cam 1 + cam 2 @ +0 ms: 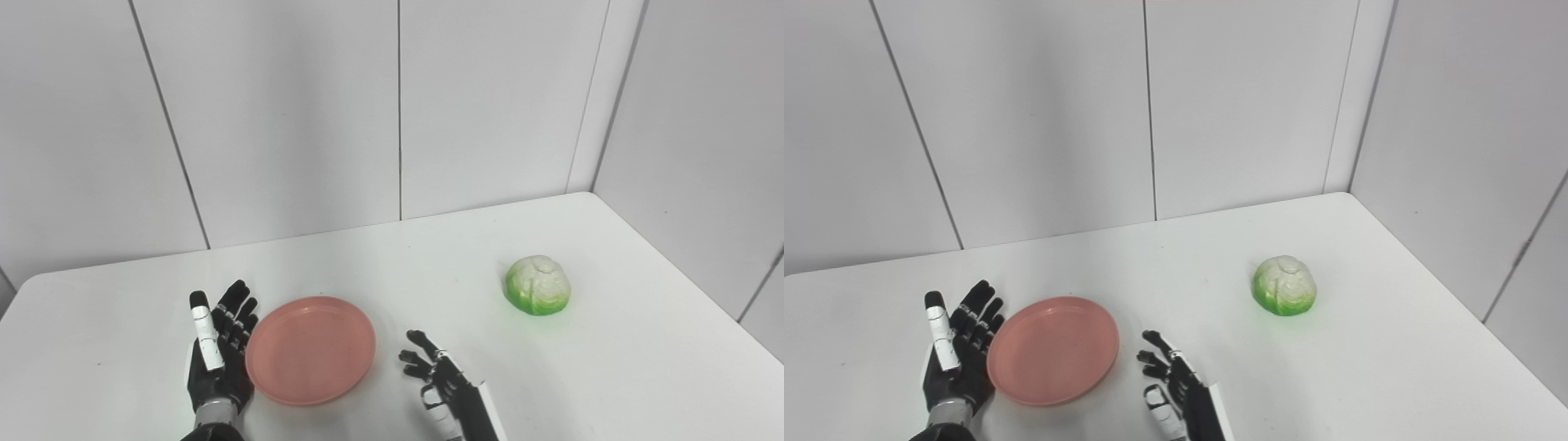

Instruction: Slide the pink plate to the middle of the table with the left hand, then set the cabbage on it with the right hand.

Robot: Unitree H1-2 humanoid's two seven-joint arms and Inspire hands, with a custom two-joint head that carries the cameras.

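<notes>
A round pink plate (pixel 311 350) lies flat on the white table (pixel 612 367), left of centre near the front edge. My left hand (pixel 217 346) stands open right against the plate's left rim, palm toward it and fingers pointing away from me. My right hand (pixel 438 373) is open just right of the plate with a small gap, fingers spread and holding nothing. A green and white cabbage (pixel 538 285) rests on the table further right and back, well clear of both hands.
White wall panels (pixel 398 110) close off the table at the back and along the right side. The table's left corner is rounded.
</notes>
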